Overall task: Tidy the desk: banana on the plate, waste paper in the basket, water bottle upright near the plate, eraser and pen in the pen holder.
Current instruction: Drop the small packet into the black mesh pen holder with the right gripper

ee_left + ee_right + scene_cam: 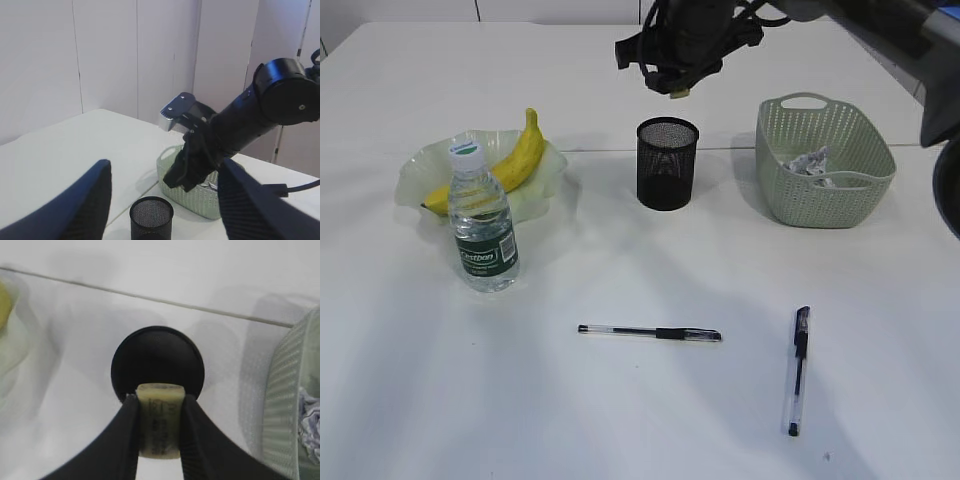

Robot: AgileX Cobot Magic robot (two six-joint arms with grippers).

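Observation:
My right gripper is shut on a cream eraser, held straight above the black mesh pen holder. From outside, that gripper hangs over the pen holder. My left gripper is open and empty, high up, looking across the table at the right arm. The banana lies on the pale plate. The water bottle stands upright in front of it. Two pens lie on the table. Crumpled waste paper is in the green basket.
The basket stands right of the pen holder, with the right arm reaching over it. A seam in the white table runs behind the pen holder. The pens lie on the near half of the table.

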